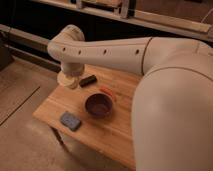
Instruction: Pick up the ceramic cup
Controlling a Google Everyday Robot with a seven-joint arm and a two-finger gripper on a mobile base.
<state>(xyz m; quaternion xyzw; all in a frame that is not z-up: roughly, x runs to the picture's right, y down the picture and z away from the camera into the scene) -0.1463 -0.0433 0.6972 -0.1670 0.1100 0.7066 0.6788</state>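
The ceramic cup (65, 80) shows as a small cream-white cylinder at the far left corner of the wooden table (117, 136). My gripper (73, 74) hangs from the big white arm and comes down right over the cup, touching or nearly touching it. The arm's wrist hides most of the gripper and the top of the cup. The dark maroon bowl (98, 105) stands in the middle of the table, to the right of and nearer than the cup.
A blue-grey sponge (70, 120) lies near the table's front left edge. A dark oblong object (88, 80) lies just right of the cup. A small orange-red thing (106, 92) sits behind the bowl. My white arm fills the right side. Dark shelving runs behind the table.
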